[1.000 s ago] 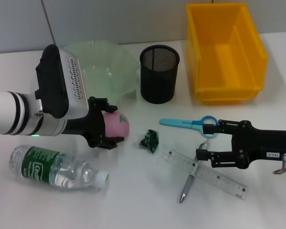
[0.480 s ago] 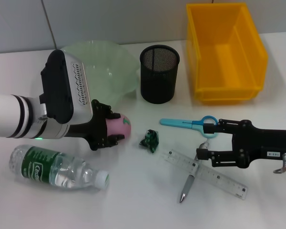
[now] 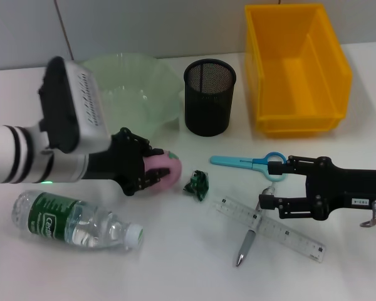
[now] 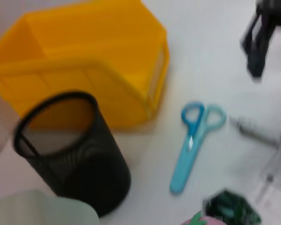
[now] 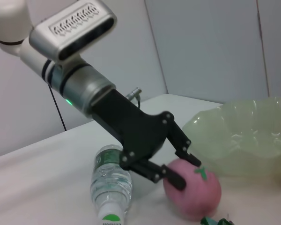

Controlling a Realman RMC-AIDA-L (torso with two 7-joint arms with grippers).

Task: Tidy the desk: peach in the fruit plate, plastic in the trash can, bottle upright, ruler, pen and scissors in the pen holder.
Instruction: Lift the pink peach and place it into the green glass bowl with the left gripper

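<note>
The left gripper [image 3: 151,170] pinches the peach [image 3: 165,173] low on the table, and the pale green fruit plate [image 3: 151,88] lies just beyond it, farther back. Over to the right, the right gripper [image 3: 267,185] rests spread over the pen [image 3: 249,241] and ruler [image 3: 282,231].

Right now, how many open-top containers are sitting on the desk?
3. A pale green fruit plate at the back behind the left gripper, a black mesh pen holder beside it, and a yellow bin toward the right. None seems hidden.
</note>
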